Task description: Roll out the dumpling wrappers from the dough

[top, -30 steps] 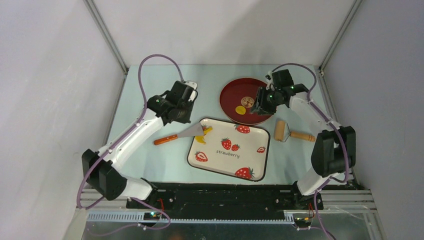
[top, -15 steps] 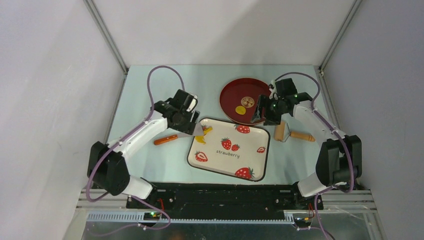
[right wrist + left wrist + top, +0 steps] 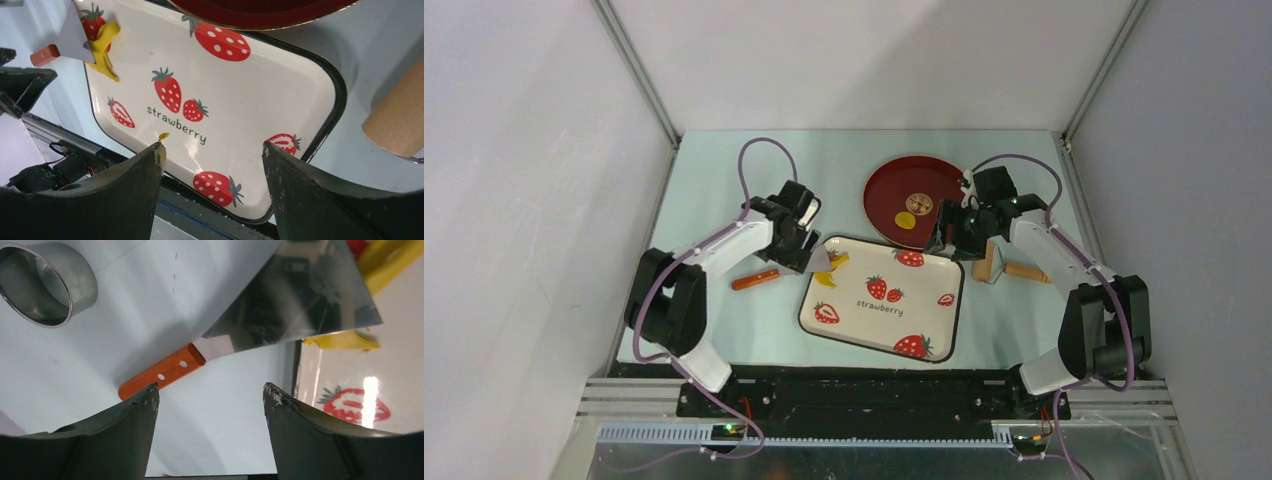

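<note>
- Dumpling wrapper [image 3: 905,222]: one small yellow disc, lying on the red plate [image 3: 894,185] toward the far side of the table [image 3: 724,180].
- Dough [image 3: 103,49]: curved yellow scrap at the far-left corner of the strawberry tray [image 3: 280,100], touching the scraper [image 3: 295,295] blade.
- Left end effector [image 3: 210,392]: jaws wide, empty, above the scraper's orange handle.
- Right end effector [image 3: 212,149]: jaws wide, empty, over the tray; a yellow fleck on one fingertip.
- Rolling pin [image 3: 1009,266]: on the table, right of the tray.
- Metal ring [image 3: 82,285]: on the table.

Scraper [image 3: 260,320] lies right before the left tool [image 3: 210,390] (blade overlapping tray [image 3: 345,365] corner).
</note>
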Motion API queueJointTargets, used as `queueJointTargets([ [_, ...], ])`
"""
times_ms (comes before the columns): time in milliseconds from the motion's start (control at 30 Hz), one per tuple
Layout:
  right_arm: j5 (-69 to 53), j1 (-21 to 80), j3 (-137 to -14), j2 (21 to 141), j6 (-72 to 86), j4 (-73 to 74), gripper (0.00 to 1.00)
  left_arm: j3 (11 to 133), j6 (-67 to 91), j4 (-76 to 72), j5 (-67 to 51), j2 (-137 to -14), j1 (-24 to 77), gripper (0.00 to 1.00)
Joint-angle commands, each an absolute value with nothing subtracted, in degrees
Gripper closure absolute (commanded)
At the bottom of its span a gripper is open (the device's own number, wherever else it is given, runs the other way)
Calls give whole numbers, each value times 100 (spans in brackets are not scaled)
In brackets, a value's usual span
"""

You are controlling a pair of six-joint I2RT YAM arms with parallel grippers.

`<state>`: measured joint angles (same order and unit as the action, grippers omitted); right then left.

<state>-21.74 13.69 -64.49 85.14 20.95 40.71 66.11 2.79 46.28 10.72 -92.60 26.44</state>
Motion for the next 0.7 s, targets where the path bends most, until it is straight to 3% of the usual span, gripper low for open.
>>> queueJointTargets([
  [0, -2260, 1484, -6460, 8368, 2133, 3842, 24, 6885, 128, 4488, 1370, -9568, 2597, 22],
  [300, -2327, 1458, -6458, 8389, 2069, 3865, 24, 7058, 32, 4369, 1566, -10144, 2551, 20],
  [667, -2369, 1390, -6453, 8393, 2048, 3895, 24, 7194, -278, 4362, 736, -10507, 2310, 26],
])
